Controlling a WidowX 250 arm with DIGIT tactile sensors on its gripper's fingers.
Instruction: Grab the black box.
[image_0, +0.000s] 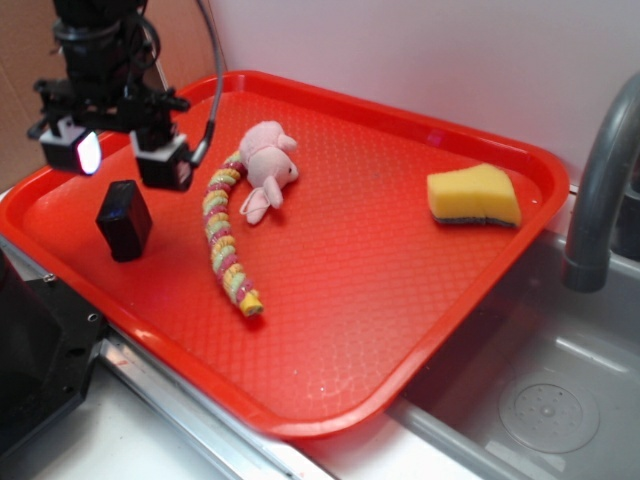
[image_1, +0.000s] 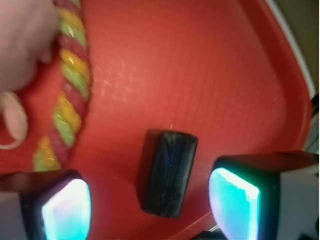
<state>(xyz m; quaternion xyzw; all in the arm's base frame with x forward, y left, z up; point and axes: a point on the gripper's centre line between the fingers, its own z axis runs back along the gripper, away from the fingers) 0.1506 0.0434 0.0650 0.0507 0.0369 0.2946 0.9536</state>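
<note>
1. Here I see a big red tray (image_0: 400, 300) with a bumpy floor and a raised rim.
2. The black box (image_0: 124, 220) stands on end on the tray floor, near the tray's left corner and close to the front-left rim.
3. In the wrist view the black box (image_1: 169, 172) sits between my two lit pads, low in the picture, and it touches neither pad.
4. My gripper (image_0: 118, 155) hangs just above the box, a bit toward the back of the tray.
5. Its jaws are spread wide, with nothing held between them.
6. One finger pad (image_1: 67, 210) glows blue-white on the left of the wrist view, and the other pad (image_1: 235, 202) glows on the right.
7. A rope toy (image_0: 225, 240) in pink, yellow and green lies in a long curve on the tray floor, just to the right of the box, and runs toward the front edge.
8. A small pink plush toy (image_0: 266, 165) lies at the far end of the rope, touching it, toward the back rim.
9. A yellow sponge (image_0: 474, 195) with a dark bottom layer sits near the tray's right corner, well apart from the box.
10. Past the tray's right edge there is a grey sink (image_0: 540, 400) and a grey tap (image_0: 595, 180).
11. I cannot read any words, brands or labels on the box, the toys, the sponge or the tray.
</note>
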